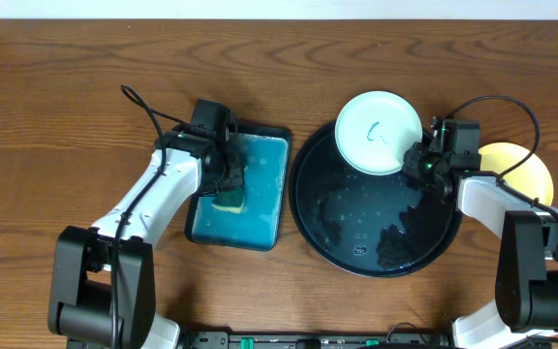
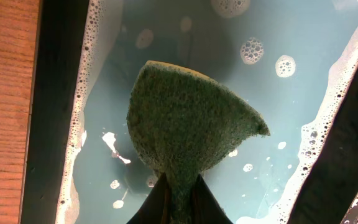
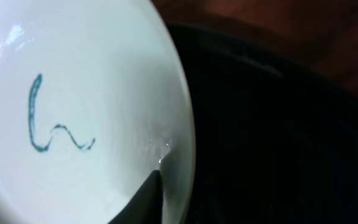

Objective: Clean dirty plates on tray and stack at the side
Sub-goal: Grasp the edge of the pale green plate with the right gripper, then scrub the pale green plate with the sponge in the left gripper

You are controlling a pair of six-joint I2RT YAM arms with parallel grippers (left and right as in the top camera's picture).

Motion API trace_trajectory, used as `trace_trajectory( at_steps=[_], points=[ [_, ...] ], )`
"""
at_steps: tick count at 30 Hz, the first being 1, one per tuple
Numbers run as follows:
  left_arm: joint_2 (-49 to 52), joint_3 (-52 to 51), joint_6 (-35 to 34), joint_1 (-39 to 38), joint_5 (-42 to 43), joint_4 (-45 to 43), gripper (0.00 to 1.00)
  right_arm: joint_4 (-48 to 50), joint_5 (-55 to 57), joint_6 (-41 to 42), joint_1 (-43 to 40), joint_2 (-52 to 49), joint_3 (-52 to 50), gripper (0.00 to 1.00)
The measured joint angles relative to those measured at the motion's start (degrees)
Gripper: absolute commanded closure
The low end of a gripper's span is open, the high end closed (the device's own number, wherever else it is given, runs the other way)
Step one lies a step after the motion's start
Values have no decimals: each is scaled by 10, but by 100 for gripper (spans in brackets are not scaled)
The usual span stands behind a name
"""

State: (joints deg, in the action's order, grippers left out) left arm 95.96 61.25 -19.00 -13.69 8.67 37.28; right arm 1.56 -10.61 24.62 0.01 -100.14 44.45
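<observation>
A pale mint-white plate lies over the far rim of the black tray, partly above the tray and partly above the worktop behind it. A thin blue-green squiggle runs across its inner face. Whether the plate rests on the tray's rim or is held off it cannot be told.

The right pincer is clamped on the plate's right edge. In the wrist view one dark finger presses on the upper face just inside the rim, and the other is hidden. The tray's glossy floor carries wet patches and droplets.

A yellow plate sits on the worktop just right of the tray, partly covered by the right arm.

Left of the black tray, close beside it, stands a rectangular teal tray with a dark rim, holding shallow soapy water with foam along its edges.

The left pincer hangs over this tray, closed on a sponge. The sponge's green scouring face is towards the camera, with a strip of yellow at its far edge.
</observation>
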Motion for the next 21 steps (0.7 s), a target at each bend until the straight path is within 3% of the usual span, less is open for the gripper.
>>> trace_trajectory(
  at_steps=[4, 7, 18, 21],
  points=[
    [0, 0, 0, 0, 0, -1, 92, -11, -2, 8, 0, 0, 1, 98],
    [0, 0, 0, 0, 0, -1, 93, -36, -5, 8, 0, 9, 3, 99],
    [0, 0, 0, 0, 0, -2, 92, -320, -1, -26, 4, 122, 5, 99],
    [0, 0, 0, 0, 0, -1, 93, -346, -1, -28, 15, 122, -6, 99]
  ],
)
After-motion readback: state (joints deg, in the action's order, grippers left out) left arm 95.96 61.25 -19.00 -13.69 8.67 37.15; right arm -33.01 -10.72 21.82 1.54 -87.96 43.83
